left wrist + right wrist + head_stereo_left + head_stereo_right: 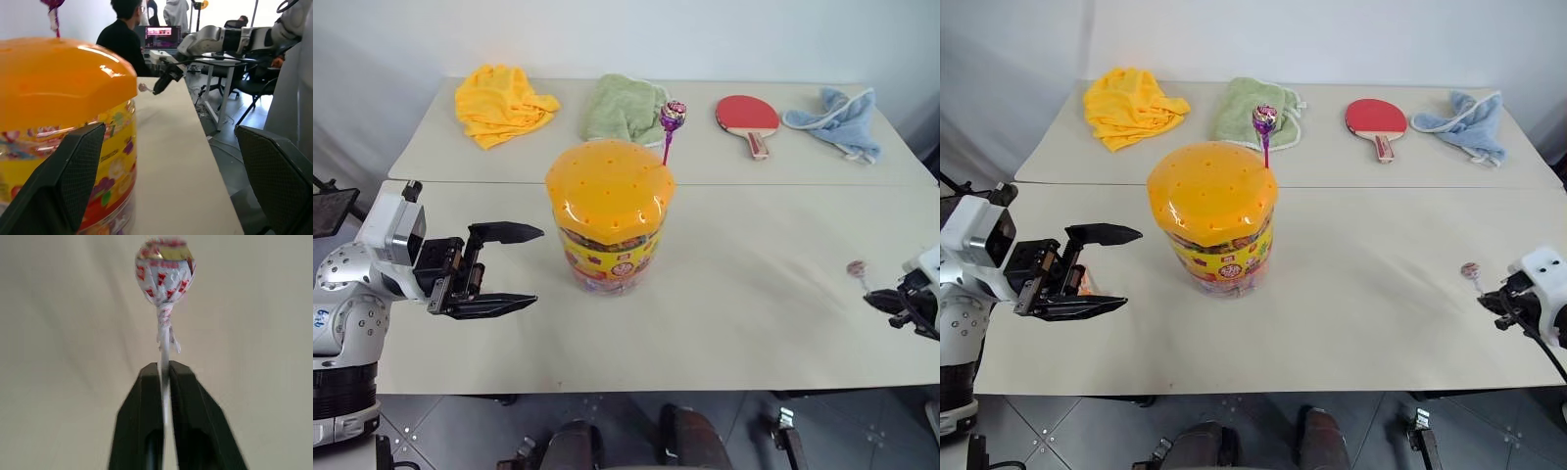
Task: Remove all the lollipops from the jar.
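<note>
One purple-wrapped lollipop (pixel 673 116) is seen standing upright in a hole at the far right edge of the jar (pixel 610 217) lid, stick vertical. The jar sits mid-table (pixel 754 323): clear plastic wall, printed yellow-red band, glossy domed orange lid dotted with holes. The left gripper (pixel 514 268) is held just beside the jar on its left, fingers spread wide and level, nothing between them; this arm is judged the nearer to the standing lollipop. The right gripper (pixel 165 368) is placed well apart at the table's right edge, fingers nearly closed on the pale stick of a white-and-red wrapped lollipop (pixel 165 271), head pointing away from the fingertips, low over the table
</note>
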You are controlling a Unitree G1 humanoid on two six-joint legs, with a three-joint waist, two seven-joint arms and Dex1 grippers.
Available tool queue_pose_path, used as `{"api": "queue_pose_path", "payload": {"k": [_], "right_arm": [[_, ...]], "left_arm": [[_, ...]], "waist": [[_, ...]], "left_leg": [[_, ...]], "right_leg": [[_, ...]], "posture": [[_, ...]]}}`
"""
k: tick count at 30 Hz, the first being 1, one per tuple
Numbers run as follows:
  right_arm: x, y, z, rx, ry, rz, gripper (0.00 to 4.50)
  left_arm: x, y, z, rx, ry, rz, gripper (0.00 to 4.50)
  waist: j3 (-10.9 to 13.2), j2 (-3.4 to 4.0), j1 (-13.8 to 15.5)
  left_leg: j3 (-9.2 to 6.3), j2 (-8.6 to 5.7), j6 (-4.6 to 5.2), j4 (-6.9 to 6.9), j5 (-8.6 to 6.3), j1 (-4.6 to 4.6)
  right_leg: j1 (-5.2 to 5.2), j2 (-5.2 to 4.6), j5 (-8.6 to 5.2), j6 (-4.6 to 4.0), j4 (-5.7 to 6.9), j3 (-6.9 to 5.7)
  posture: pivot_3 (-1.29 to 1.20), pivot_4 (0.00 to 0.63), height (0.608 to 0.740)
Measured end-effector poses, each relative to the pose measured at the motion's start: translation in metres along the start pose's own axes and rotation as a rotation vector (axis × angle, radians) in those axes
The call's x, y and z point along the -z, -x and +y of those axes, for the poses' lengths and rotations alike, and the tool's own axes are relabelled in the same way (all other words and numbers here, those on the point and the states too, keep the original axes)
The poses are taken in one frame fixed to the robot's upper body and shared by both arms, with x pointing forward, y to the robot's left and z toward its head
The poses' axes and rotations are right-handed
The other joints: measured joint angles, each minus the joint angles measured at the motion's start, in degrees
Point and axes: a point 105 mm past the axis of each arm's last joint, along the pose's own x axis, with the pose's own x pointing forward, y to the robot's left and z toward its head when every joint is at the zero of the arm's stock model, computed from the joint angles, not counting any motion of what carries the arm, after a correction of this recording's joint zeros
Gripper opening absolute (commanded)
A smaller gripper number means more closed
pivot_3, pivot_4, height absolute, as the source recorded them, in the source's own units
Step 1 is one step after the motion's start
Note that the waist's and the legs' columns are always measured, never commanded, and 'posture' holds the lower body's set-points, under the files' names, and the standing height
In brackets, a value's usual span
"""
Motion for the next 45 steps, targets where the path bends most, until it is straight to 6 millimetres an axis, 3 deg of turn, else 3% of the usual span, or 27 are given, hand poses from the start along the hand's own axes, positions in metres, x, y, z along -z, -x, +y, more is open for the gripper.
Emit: {"api": "queue_pose_path", "payload": {"k": [3, 5, 8, 11, 14, 16, 21, 25, 29, 35, 39, 45], "right_arm": [[0.008, -0.001, 0.007, -0.040, 0.004, 0.007, 2.29], [0.003, 0.001, 0.008, -0.063, 0.019, -0.043, 2.94], [-0.040, 0.012, 0.009, -0.111, 0.013, -0.344, 3.93], [-0.099, 0.032, 0.022, -0.185, 0.052, -0.634, 3.93], [-0.157, 0.046, 0.069, -0.357, 0.159, -0.854, 3.93], [-0.181, 0.044, 0.096, -0.467, 0.184, -0.924, 3.93], [-0.235, 0.034, 0.144, -0.629, 0.208, -1.030, 3.93], [-0.254, 0.018, 0.167, -0.693, 0.209, -1.007, 3.93], [-0.256, 0.002, 0.188, -0.767, 0.190, -0.959, 3.93], [-0.260, -0.015, 0.192, -0.750, 0.130, -0.929, 3.93], [-0.266, -0.016, 0.197, -0.774, 0.114, -0.938, 3.09], [-0.268, -0.019, 0.196, -0.783, 0.091, -0.936, 1.04]], "left_arm": [[0.003, 0.001, -0.001, -0.006, 0.014, 0.002, 4.50], [0.007, 0.004, 0.000, -0.022, 0.034, 0.001, 4.50], [0.007, 0.011, 0.005, -0.095, 0.045, -0.016, 4.50], [0.001, 0.017, 0.012, -0.202, 0.065, -0.125, 4.50], [0.000, 0.021, 0.014, -0.265, 0.108, -0.189, 4.50], [-0.004, 0.027, 0.015, -0.302, 0.134, -0.226, 4.50], [-0.013, 0.040, 0.015, -0.359, 0.167, -0.292, 4.50], [-0.012, 0.042, 0.015, -0.366, 0.179, -0.303, 4.50], [-0.014, 0.037, 0.012, -0.345, 0.176, -0.310, 4.50], [-0.017, 0.027, 0.009, -0.322, 0.162, -0.333, 4.50], [-0.017, 0.020, 0.010, -0.307, 0.159, -0.351, 4.50], [-0.020, 0.018, 0.012, -0.305, 0.145, -0.360, 4.50]], "waist": [[0.01, 0.01, 0.08], [0.01, 0.01, 0.16], [0.02, 0.03, 0.00], [0.04, 0.10, -0.37], [0.04, 0.09, -0.40], [0.05, 0.07, -0.23], [0.05, 0.08, 0.09], [0.05, 0.08, -0.04], [0.05, 0.08, -0.27], [0.05, 0.08, -0.26], [0.05, 0.08, -0.40], [0.05, 0.08, -0.42]], "left_leg": [[0.00, -0.02, 0.00, 0.01, 0.00, -0.01], [0.00, -0.02, 0.01, 0.04, 0.00, -0.01], [0.03, -0.02, 0.02, 0.09, 0.01, 0.01], [-0.03, 0.08, 0.00, 0.07, 0.00, 0.10], [-0.35, 0.16, -0.09, 0.08, -0.03, 0.11], [-0.35, 0.15, -0.10, 0.12, -0.04, 0.07], [-0.45, 0.00, -0.09, 0.14, -0.03, -0.03], [-0.56, -0.07, -0.10, 0.11, -0.04, -0.11], [-0.57, -0.05, -0.10, 0.09, -0.04, -0.11], [-0.55, -0.05, -0.10, 0.15, -0.03, -0.11], [-0.54, -0.05, -0.10, 0.15, -0.03, -0.11], [-0.55, -0.05, -0.10, 0.12, -0.03, -0.11]], "right_leg": [[0.01, -0.02, 0.00, 0.01, -0.03, 0.01], [0.02, -0.02, 0.00, 0.01, -0.04, 0.01], [0.06, 0.00, 0.00, 0.00, -0.08, 0.07], [0.03, 0.01, 0.00, 0.00, 0.10, 0.13], [-0.02, 0.05, 0.00, 0.00, 0.37, 0.03], [-0.03, 0.03, 0.00, 0.00, 0.39, -0.05], [-0.07, -0.08, 0.00, 0.00, 0.50, -0.13], [-0.08, -0.09, 0.00, 0.00, 0.49, -0.27], [-0.09, -0.07, 0.00, 0.00, 0.50, -0.34], [-0.08, -0.07, 0.00, 0.00, 0.52, -0.30], [-0.08, -0.07, 0.00, 0.00, 0.53, -0.30], [-0.08, -0.06, 0.00, 0.00, 0.52, -0.32]], "posture": [[0.00, 0.150, 0.740], [0.00, 0.150, 0.740], [0.00, 0.150, 0.740], [0.00, 0.150, 0.740], [0.00, 0.150, 0.740], [0.00, 0.150, 0.740], [0.00, 0.150, 0.740], [0.00, 0.150, 0.740], [0.00, 0.150, 0.740], [0.00, 0.150, 0.740], [0.00, 0.150, 0.740], [0.00, 0.150, 0.740]]}}
